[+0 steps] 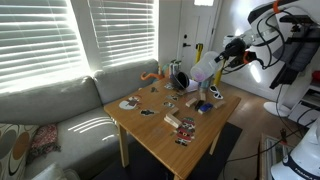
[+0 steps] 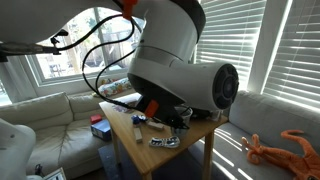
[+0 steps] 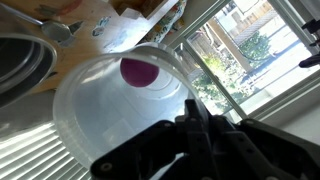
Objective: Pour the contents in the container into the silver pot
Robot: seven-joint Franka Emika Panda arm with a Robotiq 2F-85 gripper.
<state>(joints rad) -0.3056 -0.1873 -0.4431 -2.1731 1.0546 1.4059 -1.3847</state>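
My gripper (image 1: 213, 64) is shut on the container (image 1: 203, 70), a translucent whitish plastic cup, and holds it tilted above the far end of the wooden table (image 1: 165, 140). In the wrist view the cup (image 3: 105, 110) fills the middle, with a purple item (image 3: 138, 70) inside near its far end, and the dark fingers (image 3: 190, 130) clamp its lower side. The silver pot (image 1: 180, 78) stands on the table just beside the cup; its rim shows at the left edge of the wrist view (image 3: 20, 65). In an exterior view the arm (image 2: 180, 70) hides much of the cup and pot.
Several small items lie scattered on the table, among them wooden blocks and a blue object (image 1: 205, 105). A grey couch (image 1: 50, 125) stands by the blinds. An orange toy (image 2: 275, 150) lies on a couch.
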